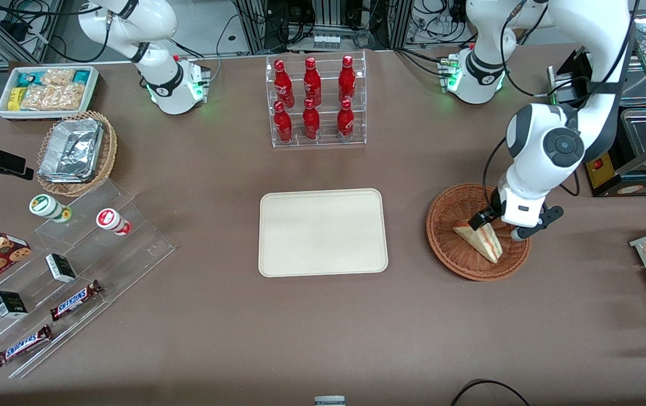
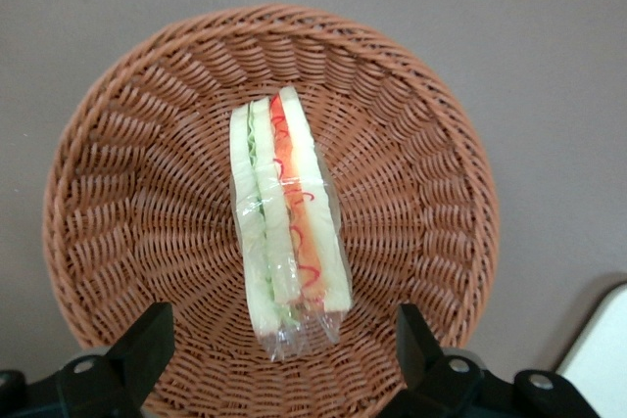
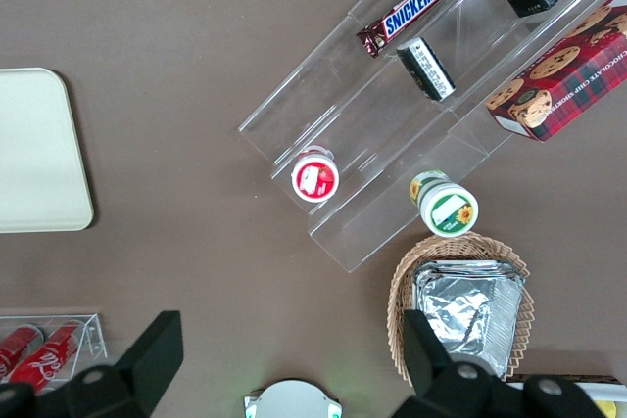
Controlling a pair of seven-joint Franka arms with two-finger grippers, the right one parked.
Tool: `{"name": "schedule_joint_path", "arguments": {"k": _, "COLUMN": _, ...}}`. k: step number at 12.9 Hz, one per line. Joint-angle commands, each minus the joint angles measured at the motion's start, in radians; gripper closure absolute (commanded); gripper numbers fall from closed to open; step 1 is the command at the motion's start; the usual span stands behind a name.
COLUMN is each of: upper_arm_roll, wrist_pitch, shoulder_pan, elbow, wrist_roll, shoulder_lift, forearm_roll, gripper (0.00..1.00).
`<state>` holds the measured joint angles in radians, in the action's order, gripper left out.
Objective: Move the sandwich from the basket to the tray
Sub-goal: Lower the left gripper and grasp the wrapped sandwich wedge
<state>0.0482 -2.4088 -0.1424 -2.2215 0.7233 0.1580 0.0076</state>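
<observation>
The working arm's jaws (image 2: pixel 279 340) hung directly above the reddish-brown wicker basket (image 1: pixel 449 217), their two black fingers (image 2: pixel 147 340) spread wide apart and gripping nothing. In the wrist view the fingers stood on either side of one end of the sandwich (image 2: pixel 286 222) and clear of it. The sandwich, a plastic-wrapped wedge of pale bread, lay in the middle of the basket with its cut side up, showing red-orange and green layers. From the front the wedge (image 1: pixel 480 239) sat just below the arm's wrist, its point toward the camera.

The cream-beige tray (image 1: pixel 323 232) lay flat on the brown bench (image 1: pixel 323 327) beside the basket, toward the parked arm's end, with a strip of bench between them. Nothing rested on the tray. A clear rack of red bottles (image 1: pixel 314 101) stood farther from the front camera than the tray. A tan wicker basket with a foil container (image 1: pixel 74 151) sat near the parked arm's end of the bench.
</observation>
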Motion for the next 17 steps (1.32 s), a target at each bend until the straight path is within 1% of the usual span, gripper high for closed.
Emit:
{"name": "schedule_joint_path", "arguments": {"k": 1, "upper_arm_roll": -0.002, "wrist_pitch": -0.059, "shoulder_pan": -0.006, "elbow": -0.003, "wrist_roll": 0.030, "shoulder_lift": 0.047, "forearm_roll": 0.009, "gripper": 0.00}}
{"name": "schedule_joint_path", "arguments": {"k": 4, "upper_arm_roll": -0.002, "wrist_pitch": -0.113, "shoulder_pan": -0.005, "elbow": -0.001, "wrist_roll": 0.031, "shoulder_lift": 0.100, "forearm_roll": 0.011, "gripper": 0.00}}
{"name": "schedule_joint_path", "arguments": {"k": 5, "upper_arm_roll": -0.004, "wrist_pitch": -0.116, "shoulder_pan": -0.005, "elbow": 0.002, "wrist_roll": 0.031, "shoulder_lift": 0.112, "forearm_roll": 0.011, "gripper": 0.09}}
{"name": "schedule_joint_path", "arguments": {"k": 6, "upper_arm_roll": -0.004, "wrist_pitch": -0.118, "shoulder_pan": -0.003, "elbow": 0.003, "wrist_roll": 0.031, "shoulder_lift": 0.123, "forearm_roll": 0.012, "gripper": 0.28}}
{"name": "schedule_joint_path", "arguments": {"k": 8, "upper_arm_roll": -0.005, "wrist_pitch": -0.130, "shoulder_pan": -0.003, "elbow": 0.006, "wrist_roll": 0.031, "shoulder_lift": 0.138, "forearm_roll": 0.012, "gripper": 0.80}}
{"name": "schedule_joint_path", "arguments": {"k": 9, "upper_arm_roll": -0.005, "wrist_pitch": -0.128, "shoulder_pan": -0.003, "elbow": 0.008, "wrist_roll": 0.030, "shoulder_lift": 0.133, "forearm_roll": 0.012, "gripper": 1.00}}
{"name": "schedule_joint_path", "arguments": {"k": 11, "upper_arm_roll": -0.007, "wrist_pitch": -0.103, "shoulder_pan": -0.002, "elbow": 0.023, "wrist_roll": 0.027, "shoulder_lift": 0.104, "forearm_roll": 0.012, "gripper": 1.00}}
{"name": "schedule_joint_path", "arguments": {"k": 12, "upper_arm_roll": -0.008, "wrist_pitch": -0.063, "shoulder_pan": -0.002, "elbow": 0.049, "wrist_roll": 0.021, "shoulder_lift": 0.094, "forearm_roll": 0.012, "gripper": 1.00}}
{"name": "schedule_joint_path", "arguments": {"k": 16, "upper_arm_roll": 0.004, "wrist_pitch": 0.233, "shoulder_pan": -0.016, "elbow": 0.268, "wrist_roll": 0.015, "shoulder_lift": 0.057, "forearm_roll": 0.014, "gripper": 1.00}}
{"name": "schedule_joint_path", "arguments": {"k": 17, "upper_arm_roll": 0.018, "wrist_pitch": 0.287, "shoulder_pan": -0.040, "elbow": 0.336, "wrist_roll": 0.019, "shoulder_lift": 0.066, "forearm_roll": 0.012, "gripper": 1.00}}
